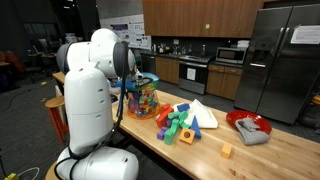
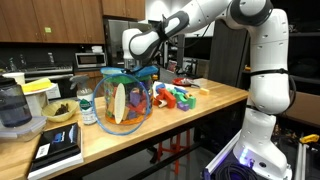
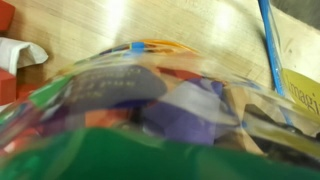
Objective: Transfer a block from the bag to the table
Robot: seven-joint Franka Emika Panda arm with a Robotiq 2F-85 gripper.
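The clear bag point(image 2: 125, 100) full of multicoloured blocks stands on the light wooden table point(image 2: 200, 110); it also shows in an exterior view point(image 1: 143, 96), partly behind the arm. My gripper point(image 2: 140, 68) is at the bag's mouth, right over the blocks. The wrist view is blurred: it shows the bag's blocks close up, a purple block point(image 3: 175, 115) and a large green shape point(image 3: 150, 160) filling the bottom. The fingers are hidden, so I cannot tell whether they are open or hold anything.
A pile of loose blocks point(image 1: 180, 122) lies beside the bag, with a small orange block point(image 1: 227, 150) farther along. A red bowl with grey cloth point(image 1: 248, 126) stands near the table's end. A blender point(image 2: 12, 108), bowl point(image 2: 60, 112) and bottle point(image 2: 87, 105) stand on the bag's other side.
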